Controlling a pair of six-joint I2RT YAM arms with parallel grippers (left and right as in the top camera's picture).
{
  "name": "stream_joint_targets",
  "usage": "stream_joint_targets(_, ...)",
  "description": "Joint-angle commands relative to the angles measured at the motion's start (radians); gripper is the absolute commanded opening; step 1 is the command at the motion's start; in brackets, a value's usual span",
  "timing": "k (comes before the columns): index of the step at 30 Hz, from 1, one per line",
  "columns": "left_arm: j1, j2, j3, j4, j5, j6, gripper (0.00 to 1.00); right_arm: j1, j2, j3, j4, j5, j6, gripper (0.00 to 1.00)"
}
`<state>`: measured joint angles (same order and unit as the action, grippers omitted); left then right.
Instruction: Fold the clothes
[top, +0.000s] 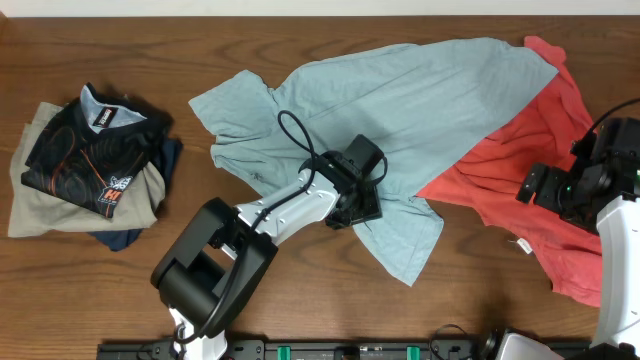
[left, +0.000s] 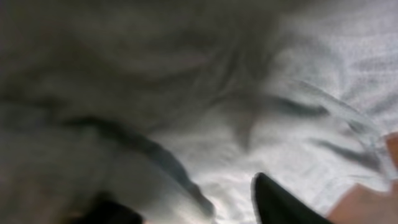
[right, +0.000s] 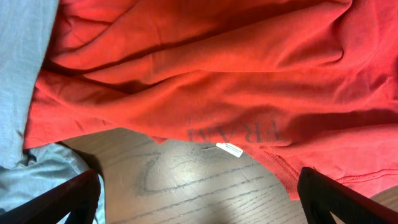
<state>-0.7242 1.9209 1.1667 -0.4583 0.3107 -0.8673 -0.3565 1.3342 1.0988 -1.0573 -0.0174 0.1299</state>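
Observation:
The pale blue-grey T-shirt (top: 400, 100) lies crumpled across the middle of the table, and its right part overlaps the coral-red garment (top: 540, 150). My left gripper (top: 362, 205) is pressed down onto the shirt's lower part. In the blurred left wrist view its dark fingers (left: 280, 205) stand partly apart, with a raised fold of the T-shirt (left: 186, 186) between them. My right gripper (right: 202, 199) is open high above the red garment (right: 205, 81), near its hem. A strip of the blue-grey T-shirt (right: 25, 74) shows at the left of that view.
A stack of folded garments sits at the far left: a black top with orange lines (top: 95, 150) on a beige one (top: 40, 205) and a dark blue one (top: 125, 238). A white label (right: 231, 149) hangs from the red hem. The wooden table (top: 300, 290) shows along the front.

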Motion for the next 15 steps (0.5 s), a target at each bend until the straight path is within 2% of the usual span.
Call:
stream_joint_targets(1, 0.004, 0.028, -0.025, 0.001, -0.070, 0.011, 0.32, 0.008, -0.004, -0.002, -0.002, 0.013, 0.012, 0.99)
stream_joint_targets(2, 0.004, 0.028, -0.025, 0.001, -0.072, 0.011, 0.27, 0.008, -0.004, -0.002, -0.002, 0.013, 0.012, 0.99)
stream_joint_targets(5, 0.004, 0.028, -0.025, 0.000, -0.098, 0.012, 0.19, 0.008, -0.004, -0.002, -0.001, 0.013, 0.011, 0.99)
stream_joint_targets(7, 0.004, 0.028, -0.025, 0.000, -0.119, 0.012, 0.08, 0.008, -0.004, -0.002, -0.001, 0.013, 0.011, 0.99)
stream_joint_targets(12, 0.017, 0.028, -0.025, -0.033, -0.151, 0.018, 0.06, 0.008, -0.004, -0.002, -0.002, 0.013, 0.011, 0.99)
stream_joint_targets(15, 0.066, 0.025, -0.025, -0.108, -0.175, 0.024, 0.06, 0.008, -0.004, -0.002, -0.002, 0.013, 0.011, 0.99)
